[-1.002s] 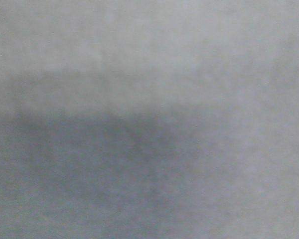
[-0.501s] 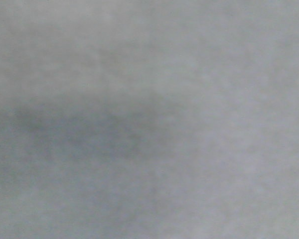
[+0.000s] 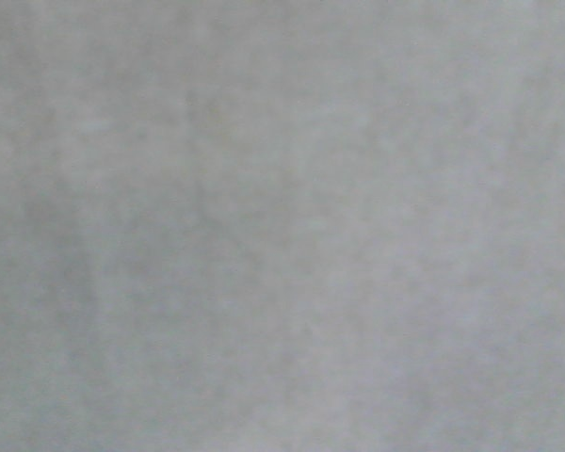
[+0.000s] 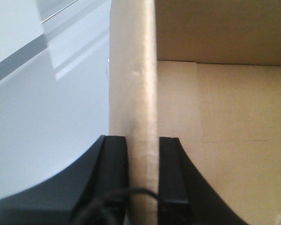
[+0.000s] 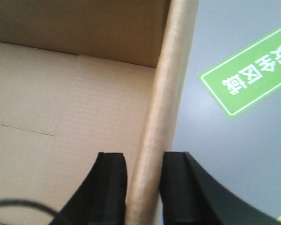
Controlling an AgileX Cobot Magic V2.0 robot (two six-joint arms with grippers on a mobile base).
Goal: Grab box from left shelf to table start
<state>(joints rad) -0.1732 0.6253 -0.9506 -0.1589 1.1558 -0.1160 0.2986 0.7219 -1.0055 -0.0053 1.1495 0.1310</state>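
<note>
Here, the box (image 4: 225,117), an open brown cardboard carton, is seen from above by both wrist cameras, with its bare inner floor and far wall exposed. Left jaws: pinching the carton's left wall, one black side outside and the other inside. Right jaws: pinching the right wall likewise, one side on each face. A thin black cable (image 4: 131,193) crosses the near edge of the left wrist view. Left of the carton lies a pale grey surface (image 4: 42,117). Right of it is a darker grey surface (image 5: 234,154) bearing a green sign (image 5: 250,70) with white characters. The front-facing view is a uniform grey blur in which nothing can be identified.
</note>
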